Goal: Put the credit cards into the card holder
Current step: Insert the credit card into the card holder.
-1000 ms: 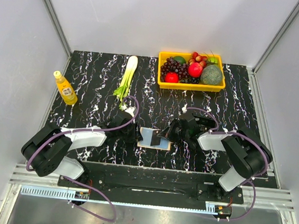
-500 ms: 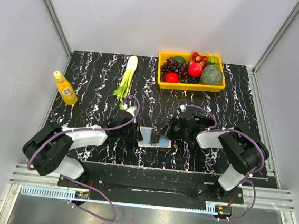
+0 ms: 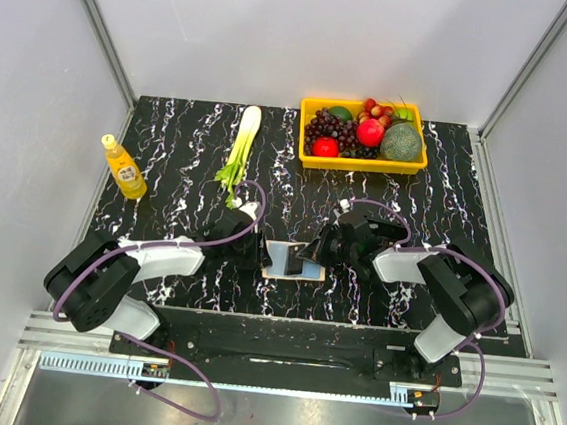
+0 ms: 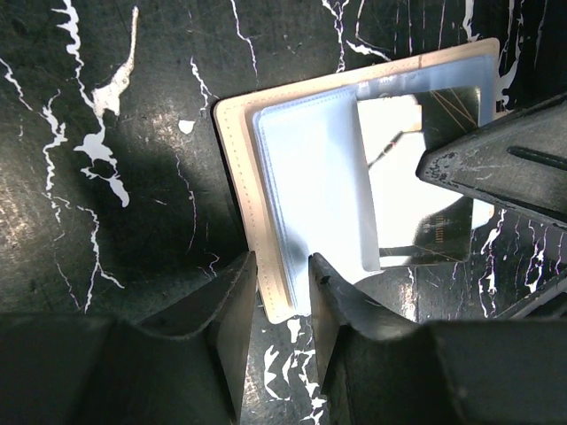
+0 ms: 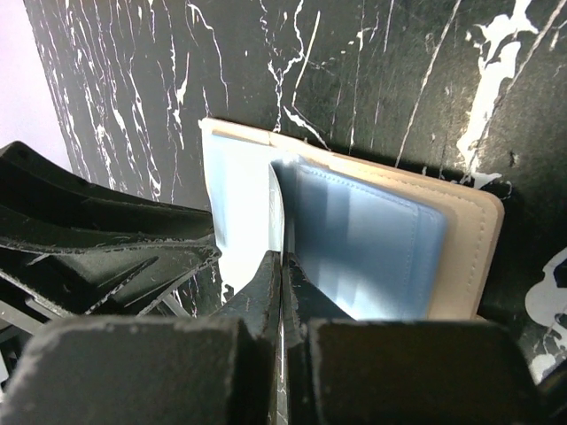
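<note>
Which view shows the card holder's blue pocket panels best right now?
The right wrist view: the card holder lies open, blue pockets in the middle of the frame. The left wrist view shows one pale pocket with the left claw straddling its edge. The top view shows it small, between both claws.

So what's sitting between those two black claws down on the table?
The opened card holder lies between the left gripper and right gripper, clearest in the overhead view.

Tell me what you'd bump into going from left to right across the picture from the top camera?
juice bottle → leek → card holder → yellow fruit basket
</note>
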You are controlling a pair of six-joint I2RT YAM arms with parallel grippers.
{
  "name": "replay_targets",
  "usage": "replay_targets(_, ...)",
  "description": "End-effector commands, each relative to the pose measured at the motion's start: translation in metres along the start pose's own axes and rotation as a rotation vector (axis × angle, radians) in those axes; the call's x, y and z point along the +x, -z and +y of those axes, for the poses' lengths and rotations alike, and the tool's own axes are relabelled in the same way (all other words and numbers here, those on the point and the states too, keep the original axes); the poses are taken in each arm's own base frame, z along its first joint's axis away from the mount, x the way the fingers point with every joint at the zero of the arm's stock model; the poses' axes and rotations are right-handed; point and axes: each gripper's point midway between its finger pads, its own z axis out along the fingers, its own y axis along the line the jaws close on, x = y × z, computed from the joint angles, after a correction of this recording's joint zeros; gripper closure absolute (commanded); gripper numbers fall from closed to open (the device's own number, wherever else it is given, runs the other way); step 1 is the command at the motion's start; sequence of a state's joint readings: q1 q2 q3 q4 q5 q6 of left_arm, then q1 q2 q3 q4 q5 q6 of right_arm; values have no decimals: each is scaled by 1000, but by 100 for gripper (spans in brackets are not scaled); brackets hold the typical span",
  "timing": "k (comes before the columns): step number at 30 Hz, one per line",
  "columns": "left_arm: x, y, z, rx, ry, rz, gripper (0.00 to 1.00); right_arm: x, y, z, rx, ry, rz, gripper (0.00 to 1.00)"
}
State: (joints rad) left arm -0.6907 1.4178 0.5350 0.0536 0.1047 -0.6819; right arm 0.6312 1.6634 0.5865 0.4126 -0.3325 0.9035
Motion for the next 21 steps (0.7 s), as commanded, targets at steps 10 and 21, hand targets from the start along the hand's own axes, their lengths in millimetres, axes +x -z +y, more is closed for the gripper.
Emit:
replay_targets(10, 21, -7, 17, -67, 6, 87, 65, 23, 2, -22, 84, -27, 64, 99)
replay_targets(21, 24, -5, 18, -63, 15, 90, 65, 24, -5, -17, 97, -94, 35, 94)
